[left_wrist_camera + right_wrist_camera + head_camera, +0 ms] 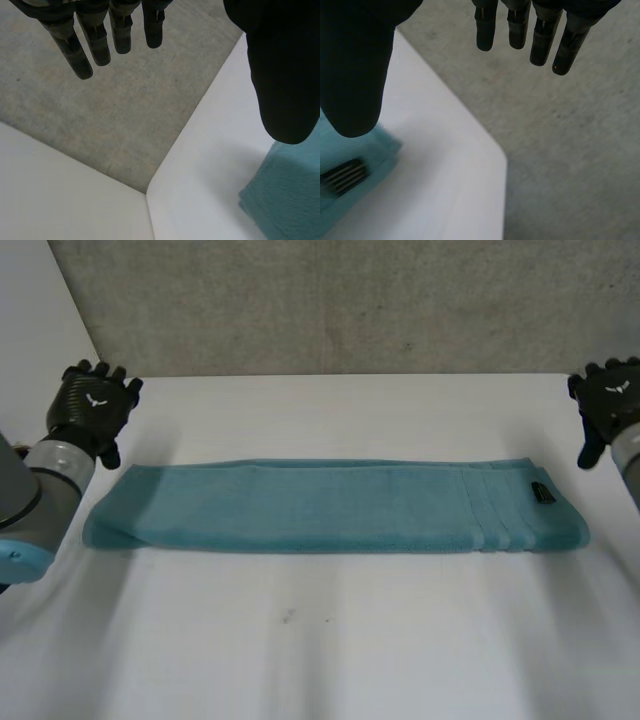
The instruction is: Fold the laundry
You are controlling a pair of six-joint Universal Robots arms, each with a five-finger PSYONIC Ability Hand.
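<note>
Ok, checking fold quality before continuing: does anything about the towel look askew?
Only slightly: the towel lies flat as a long strip, but its end by the left hand slants, layers not quite aligned, as does the end with the label.

A white table (320, 650) carries one teal towel (330, 506), folded into a long flat strip.

Soft, even light keeps my desk (330, 640) bright; the towel (330, 505) throws only a faint, thin shadow along its near edge.
</note>
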